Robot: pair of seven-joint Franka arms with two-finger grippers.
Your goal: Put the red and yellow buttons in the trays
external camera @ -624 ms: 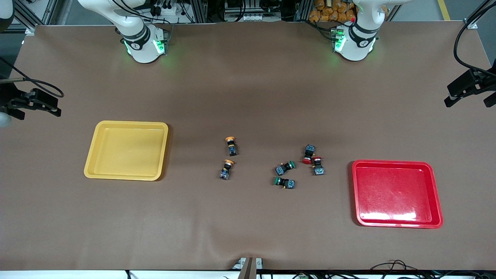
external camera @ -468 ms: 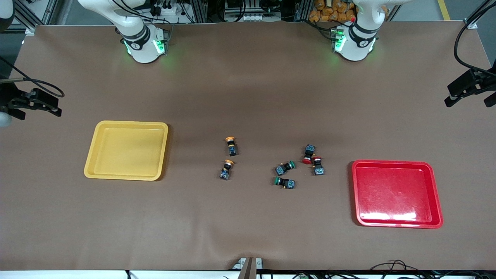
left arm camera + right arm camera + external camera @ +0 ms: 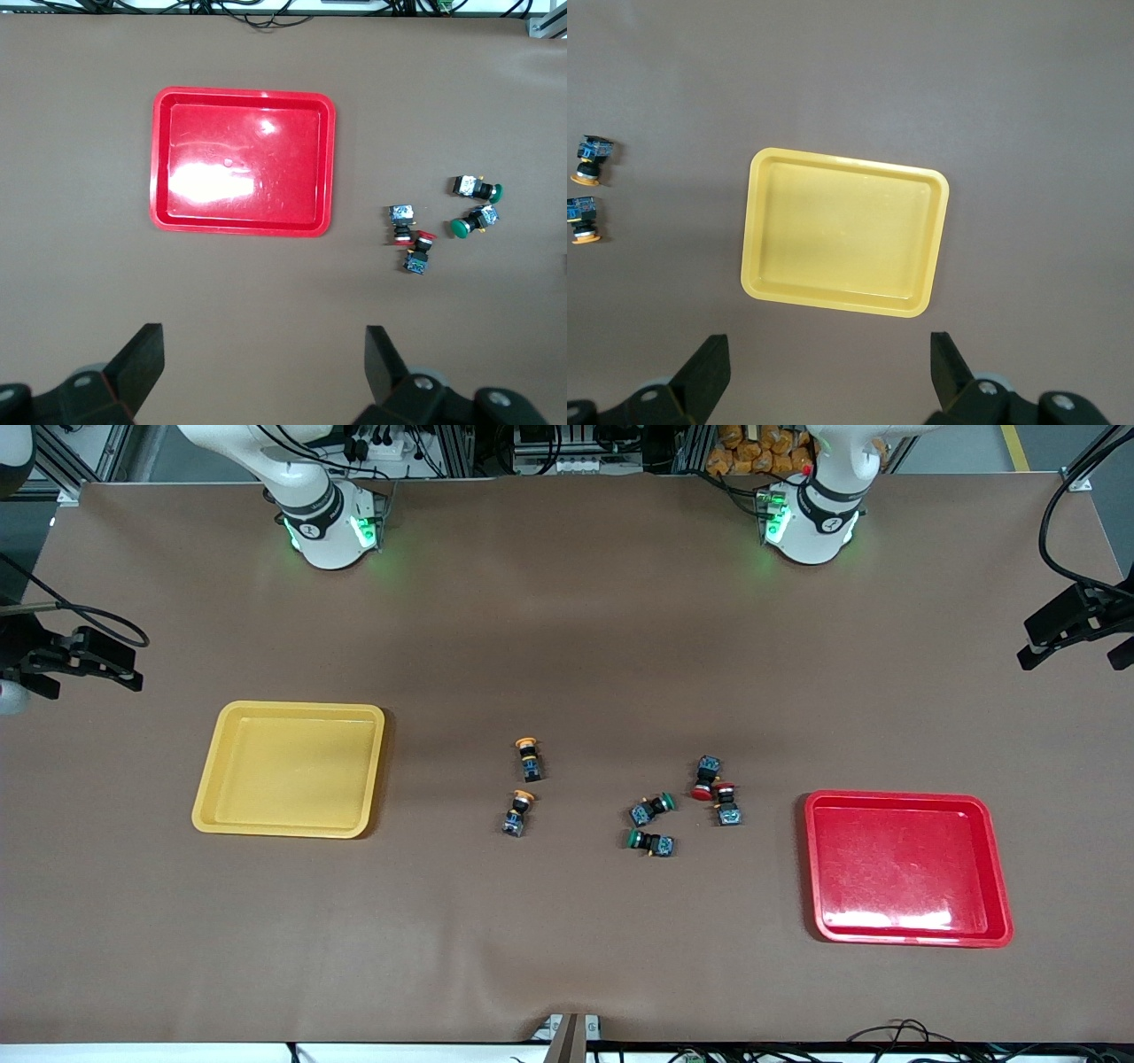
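Observation:
Two yellow-capped buttons lie mid-table, on the side toward the yellow tray. Two red-capped buttons touch each other close to the red tray. Both trays hold nothing. High over bare mat beside the red tray, my left gripper is open and empty; the red buttons show in its view. My right gripper hangs open and empty over bare mat beside the yellow tray, with the yellow buttons off to one side. Both grippers appear in the front view.
Two green-capped buttons lie between the yellow pair and the red pair. My black grippers hang at both ends of the table. The brown mat has a slight wrinkle near the front edge.

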